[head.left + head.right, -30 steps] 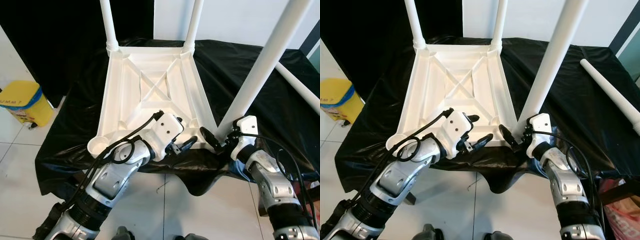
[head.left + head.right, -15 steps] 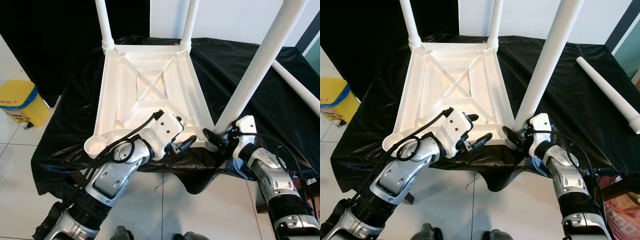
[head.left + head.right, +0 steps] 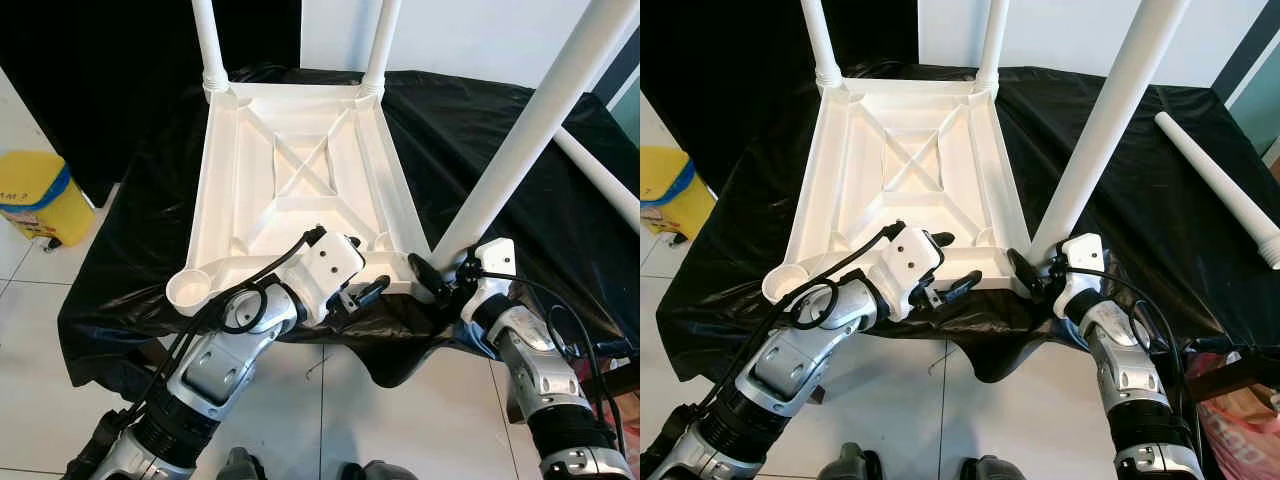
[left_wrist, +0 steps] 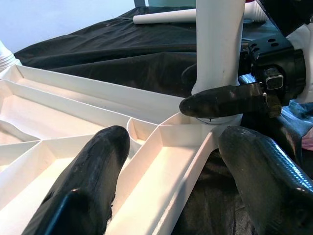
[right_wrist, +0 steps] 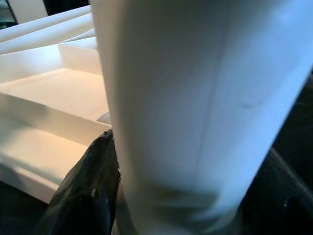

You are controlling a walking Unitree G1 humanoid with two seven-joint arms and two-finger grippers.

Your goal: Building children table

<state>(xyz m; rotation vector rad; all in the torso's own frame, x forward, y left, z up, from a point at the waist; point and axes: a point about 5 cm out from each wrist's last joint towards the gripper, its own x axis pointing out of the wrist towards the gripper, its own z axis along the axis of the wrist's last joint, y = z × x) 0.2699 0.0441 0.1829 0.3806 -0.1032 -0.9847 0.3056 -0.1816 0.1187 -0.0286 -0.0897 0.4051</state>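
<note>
Tabletop (image 3: 300,170) lies upside down on the black cloth (image 3: 150,230), two far legs already in. Our left gripper (image 3: 358,296) straddles its near edge, fingers apart. Our right gripper (image 3: 1032,275) clamps the third leg (image 3: 1105,125) at the near right corner socket. Next: seat it straight, then the spare leg (image 3: 1215,185).

White tabletop (image 3: 300,170), 4 white legs, 1 (image 3: 1110,110) in right gripper (image 3: 1038,272). Black cloth (image 3: 470,120) beneath. Yellow bin (image 3: 35,195), blue band, beyond left gripper (image 3: 352,290). Black fingers, silver arms.
</note>
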